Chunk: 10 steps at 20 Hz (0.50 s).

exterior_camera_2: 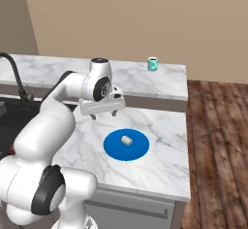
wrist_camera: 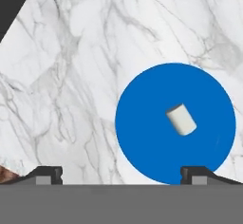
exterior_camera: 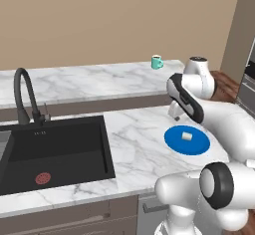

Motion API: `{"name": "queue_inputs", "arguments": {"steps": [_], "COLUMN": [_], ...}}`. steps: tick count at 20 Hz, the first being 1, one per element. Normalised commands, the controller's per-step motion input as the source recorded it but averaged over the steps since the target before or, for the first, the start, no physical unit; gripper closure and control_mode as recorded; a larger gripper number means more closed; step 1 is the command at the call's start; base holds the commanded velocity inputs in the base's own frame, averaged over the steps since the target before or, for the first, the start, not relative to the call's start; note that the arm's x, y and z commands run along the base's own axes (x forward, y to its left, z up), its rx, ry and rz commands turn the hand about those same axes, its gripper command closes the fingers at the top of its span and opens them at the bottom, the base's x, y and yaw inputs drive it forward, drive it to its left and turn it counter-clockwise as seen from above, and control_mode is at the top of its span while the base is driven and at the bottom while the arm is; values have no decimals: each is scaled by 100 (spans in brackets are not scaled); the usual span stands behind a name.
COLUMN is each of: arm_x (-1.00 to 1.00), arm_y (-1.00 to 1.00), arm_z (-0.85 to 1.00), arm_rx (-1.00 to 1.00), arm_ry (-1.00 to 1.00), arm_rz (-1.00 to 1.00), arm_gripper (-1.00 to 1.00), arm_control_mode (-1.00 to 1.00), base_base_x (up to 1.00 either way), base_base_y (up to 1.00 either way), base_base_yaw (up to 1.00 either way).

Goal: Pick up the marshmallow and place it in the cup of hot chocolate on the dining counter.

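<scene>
Your gripper point(exterior_camera_2: 103, 114) hangs spread wide and empty, at the bottom of the hand view. The marshmallow point(wrist_camera: 181, 119) lies on the blue plate point(wrist_camera: 142, 142), right of centre in the hand view.

Marshmallow point(wrist_camera: 181, 119): 1 white short cylinder, lying tilted near centre of round blue plate point(wrist_camera: 142, 123). Plate on white grey-veined marble bench point(wrist_camera: 71, 76). 2 dark fingers point(wrist_camera: 45, 174) set wide apart.

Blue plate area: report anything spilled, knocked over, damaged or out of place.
Nothing stands out. The marshmallow lies on its side near the middle of the blue plate, which sits flat on the marble counter by the sink. The teal cup stands upright on the farther dining counter, with no spill visible.
</scene>
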Motion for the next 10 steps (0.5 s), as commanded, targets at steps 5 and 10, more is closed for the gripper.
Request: {"name": "queue_inputs", "arguments": {"steps": [5,10], "arm_x": [30,19], "arm_y": [-23,-34], "arm_z": [-33,-31], "arm_rx": [-5,0], "arm_ry": [11,8], "arm_rz": [9,9], "arm_gripper": [-100,-100], "arm_control_mode": [-100,-100], "base_base_x": [0,0], "base_base_y": [0,0], "base_base_yaw": [0,0]}}
